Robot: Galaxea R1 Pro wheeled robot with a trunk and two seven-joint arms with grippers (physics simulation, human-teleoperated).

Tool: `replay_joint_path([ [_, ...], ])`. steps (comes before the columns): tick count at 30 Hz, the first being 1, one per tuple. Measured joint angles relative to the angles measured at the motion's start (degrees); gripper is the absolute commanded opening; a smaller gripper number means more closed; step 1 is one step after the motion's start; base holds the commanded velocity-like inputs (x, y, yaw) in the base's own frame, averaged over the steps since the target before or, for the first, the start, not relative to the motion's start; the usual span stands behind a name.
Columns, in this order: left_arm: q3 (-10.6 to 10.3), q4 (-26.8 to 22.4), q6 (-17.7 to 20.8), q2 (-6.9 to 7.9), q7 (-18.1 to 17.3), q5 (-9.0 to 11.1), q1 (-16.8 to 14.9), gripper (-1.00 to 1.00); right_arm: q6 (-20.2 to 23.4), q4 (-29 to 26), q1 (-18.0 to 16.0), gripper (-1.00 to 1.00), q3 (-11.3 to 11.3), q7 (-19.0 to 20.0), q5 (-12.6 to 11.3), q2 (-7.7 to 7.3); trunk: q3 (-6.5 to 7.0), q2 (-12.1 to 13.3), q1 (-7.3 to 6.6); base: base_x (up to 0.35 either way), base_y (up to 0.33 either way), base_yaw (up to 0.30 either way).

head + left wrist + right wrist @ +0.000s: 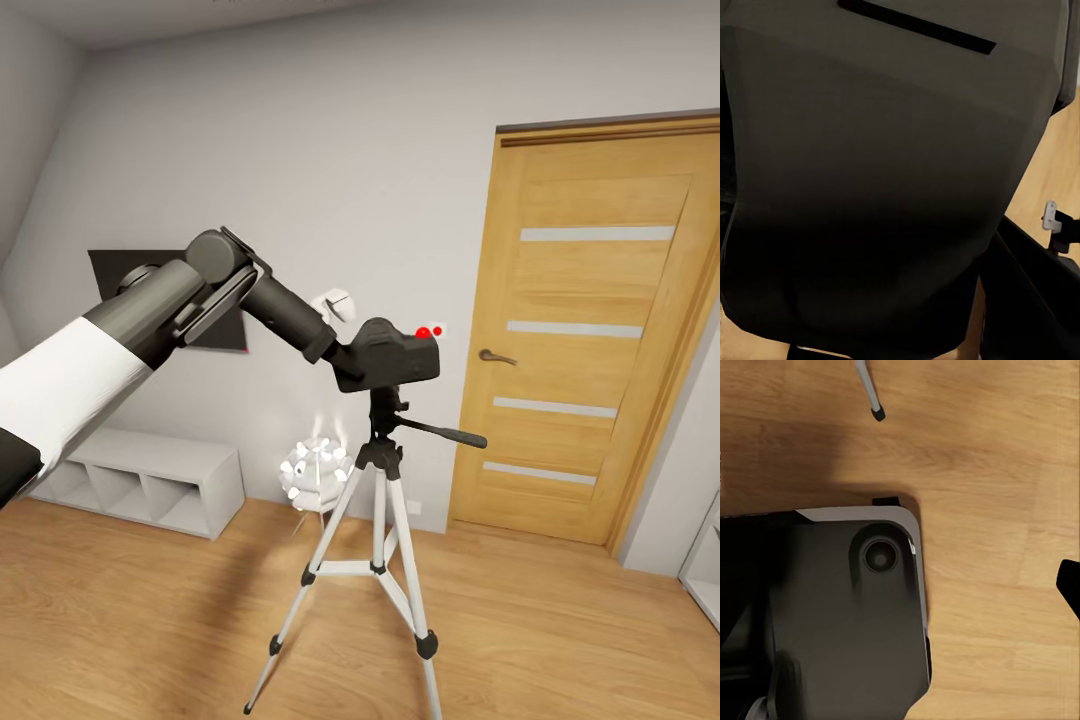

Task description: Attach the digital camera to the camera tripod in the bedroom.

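Note:
The digital camera [398, 360], matte black with a red button on top, sits right at the top of the camera tripod [380, 520], its underside meeting the black head. The tripod stands on the wood floor on three silver legs, its pan handle pointing right. My left gripper [350, 368] reaches in from the left and is shut on the camera's left side; its fingers are hidden against the black body. In the left wrist view the camera's dark body [885, 195] is very close. One tripod foot [877, 412] rests on the floor in the right wrist view.
A wooden door [590, 340] stands at the right. A low white shelf [140, 480] and a white ball lamp [315, 470] stand against the back wall, with a dark panel [125, 265] hung above. My dark base [847, 615] sits over the plank floor.

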Motion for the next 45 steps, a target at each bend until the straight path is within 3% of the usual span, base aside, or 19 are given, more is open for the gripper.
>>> replay_joint_path([
  [12, -0.9, -2.9, 0.0, 0.4, -1.1, 0.0, 0.0, -1.0, 0.0, 0.0, 0.0, 1.0, 0.0, 0.0, 0.0, 0.0, 0.0, 0.0, 0.02, 0.115, 0.0, -0.028],
  [19, -0.9, -3.1, 0.0, 0.66, -1.1, 0.0, 0.0, -1.0, 0.0, 0.0, 0.0, 1.0, 0.0, 0.0, 0.0, 0.0, 0.0, 0.0, 0.02, 0.003, 0.0, -0.181],
  [35, -0.9, -3.1, 0.0, 1.2, -1.1, 0.0, 0.0, -1.0, 0.0, 0.0, 0.0, 1.0, 0.0, 0.0, 0.0, 0.0, 0.0, 0.0, 0.02, 0.0, 0.0, -0.007],
  [45, -2.3, -3.1, 0.0, 1.2, -1.1, -0.1, -0.1, -1.0, 0.0, 0.0, 0.0, 1.0, 0.0, 0.0, 0.0, 0.0, 0.0, 0.0, 0.02, 0.0, 0.0, 0.0],
])
